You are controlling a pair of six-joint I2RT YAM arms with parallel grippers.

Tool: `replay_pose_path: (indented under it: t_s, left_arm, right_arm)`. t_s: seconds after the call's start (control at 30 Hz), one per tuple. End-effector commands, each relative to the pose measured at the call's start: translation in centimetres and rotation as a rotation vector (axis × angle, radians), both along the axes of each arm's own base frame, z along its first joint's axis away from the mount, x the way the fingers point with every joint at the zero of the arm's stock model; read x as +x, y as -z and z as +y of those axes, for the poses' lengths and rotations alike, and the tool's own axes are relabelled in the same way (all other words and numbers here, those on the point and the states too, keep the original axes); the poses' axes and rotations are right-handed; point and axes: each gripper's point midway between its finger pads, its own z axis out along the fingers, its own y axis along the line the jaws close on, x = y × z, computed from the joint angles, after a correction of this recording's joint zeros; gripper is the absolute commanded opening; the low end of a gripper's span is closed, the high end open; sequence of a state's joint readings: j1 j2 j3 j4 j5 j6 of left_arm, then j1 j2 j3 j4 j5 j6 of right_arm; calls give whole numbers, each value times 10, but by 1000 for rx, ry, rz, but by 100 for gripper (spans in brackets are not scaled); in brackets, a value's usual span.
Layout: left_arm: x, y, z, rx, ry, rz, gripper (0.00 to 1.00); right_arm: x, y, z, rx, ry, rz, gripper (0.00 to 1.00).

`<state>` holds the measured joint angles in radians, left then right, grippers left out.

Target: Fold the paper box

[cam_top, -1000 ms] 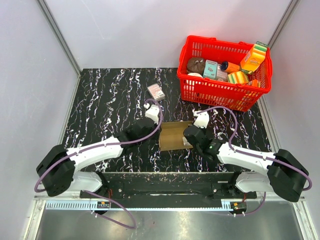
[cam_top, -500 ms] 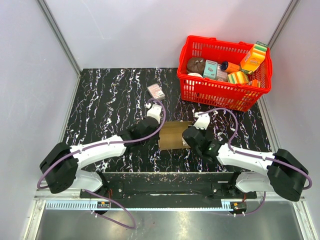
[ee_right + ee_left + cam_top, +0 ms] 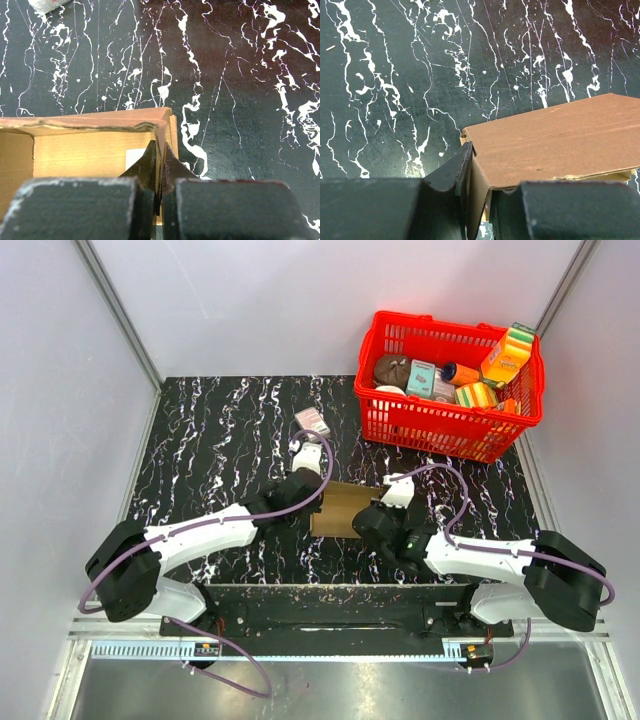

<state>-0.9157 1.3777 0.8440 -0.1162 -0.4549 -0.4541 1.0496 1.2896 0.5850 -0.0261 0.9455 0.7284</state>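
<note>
Box (image 3: 340, 508) sits mid-counter, near the front edge, pinched at both ends.

Left hand (image 3: 308, 488) grips the box's left end and right hand (image 3: 375, 520) its right end. There is open counter (image 3: 220, 440) to the left and behind. A small carton (image 3: 313, 422) lies just beyond the left hand, and the red basket (image 3: 440, 425) in the far right corner is well apart from the box. The top view hides both grips under the wrists. The left wrist shows the left hand (image 3: 477, 200) with an end wall of the box (image 3: 555, 135) between its fingers, flat brown panel on top. The right wrist shows the right hand (image 3: 160, 170) pressed nearly together on a thin wall of the box (image 3: 85, 150), with the lighter inside and a white patch visible.
</note>
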Motion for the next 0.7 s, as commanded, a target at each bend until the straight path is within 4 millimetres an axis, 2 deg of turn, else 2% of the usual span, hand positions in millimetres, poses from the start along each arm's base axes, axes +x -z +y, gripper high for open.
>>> replay_pose_path:
  t_s: [0.0, 0.13, 0.43, 0.67]
  left_arm:
    - [2, -25, -27, -160, 18, -34, 18]
    - [-4, -23, -17, -164, 11, -40, 19]
    - [-18, -14, -4, -290, -2, -89, 19]
    - [-23, -7, 2, -343, -20, -101, 19]
  right_arm:
    - [5, -25, 29, 158, -11, -71, 0]
    - [0, -20, 30, 153, -55, -61, 4]
    - [-9, -2, 31, 141, -77, -53, 3]
    - [-13, 5, 44, 117, -90, -65, 2]
